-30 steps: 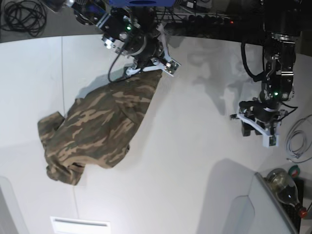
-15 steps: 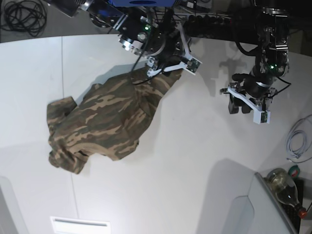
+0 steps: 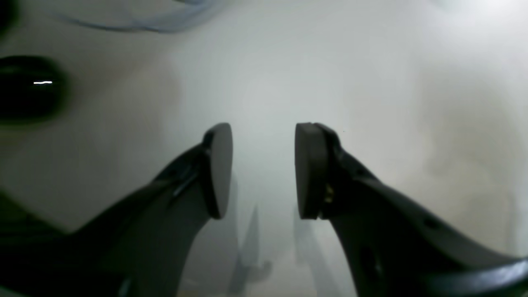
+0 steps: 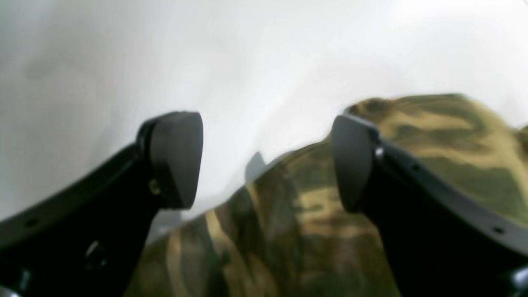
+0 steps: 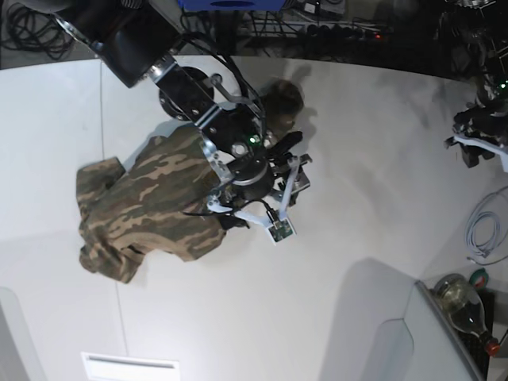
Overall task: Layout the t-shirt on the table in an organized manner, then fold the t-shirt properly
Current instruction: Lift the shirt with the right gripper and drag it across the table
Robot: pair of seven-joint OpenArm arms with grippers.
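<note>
The camouflage t-shirt (image 5: pixel 151 206) lies bunched on the white table (image 5: pixel 357 214), left of centre, and a lump of it (image 5: pixel 282 97) shows beyond the arm. My right gripper (image 5: pixel 263 202) hangs over the shirt's right edge. In the right wrist view it (image 4: pixel 266 163) is open, with nothing between its fingers and the t-shirt (image 4: pixel 309 218) just below. My left gripper (image 5: pixel 476 149) is far off at the table's right edge. In the left wrist view it (image 3: pixel 264 169) is open over the bare table (image 3: pixel 371 82), holding nothing.
A coiled white cable (image 5: pixel 484 230) and a bottle (image 5: pixel 460 302) sit at the right edge, beside a grey box (image 5: pixel 397 341). Black cables (image 5: pixel 36 28) lie beyond the far left edge. A thin seam (image 5: pixel 101 119) runs down the table's left side.
My right gripper opened and let go of the t-shirt, then swung up over its right side. The left arm drew away to the right edge.
</note>
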